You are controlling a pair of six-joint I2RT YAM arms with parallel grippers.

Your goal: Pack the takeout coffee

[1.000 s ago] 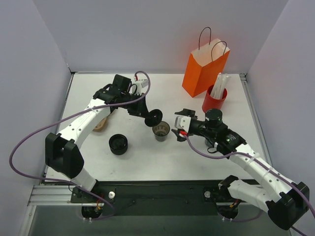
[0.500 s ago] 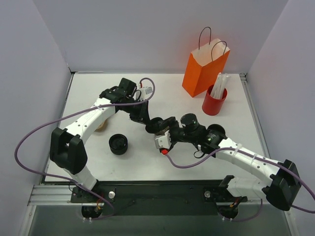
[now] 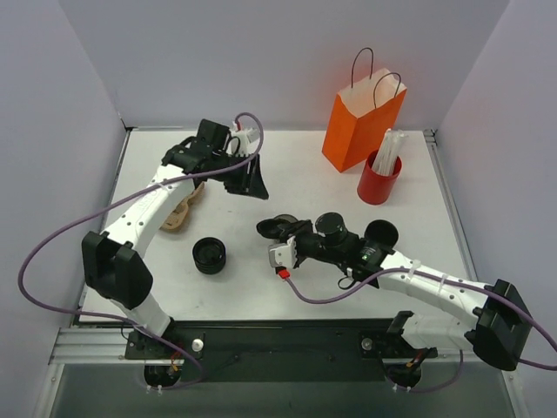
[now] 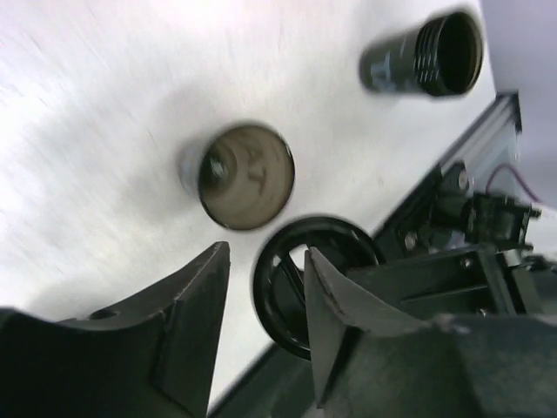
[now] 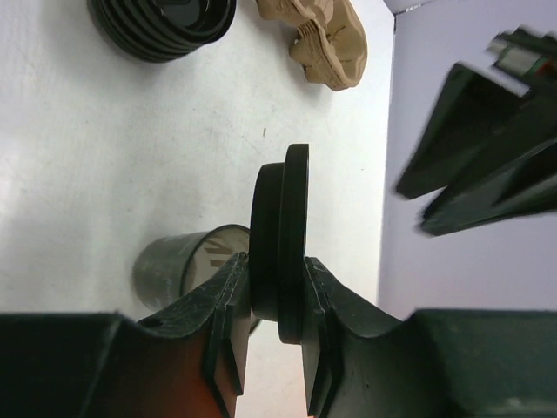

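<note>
- Currently my right end effector (image 5: 274, 261) is clamped on a round black plastic lid (image 5: 292, 200). One finger presses on each face, and the lid sits edge-on to the wrist camera.
- The takeout coffee, a small dark grey-black disposable cup (image 4: 246, 177), stands upright near the middle of the white table (image 3: 305, 174). Its mouth is uncovered and shows a brown inside.
- The lid is just beside the cup's rim and is not seated on it. I cannot tell whether they touch.
- My left end effector (image 4: 265, 252) has its jaws apart and holds nothing. It hangs above the table's back left, looking down on cup and lid.
- A low ribbed black round stack (image 3: 210, 254) sits left of the cup, well apart from it.
- Tan cardboard pieces (image 3: 178, 213) lie near the table's left edge.
- An orange paper bag with black handles (image 3: 361, 122) stands at the back right. A red cup of white straws (image 3: 379, 181) is just in front of it.
</note>
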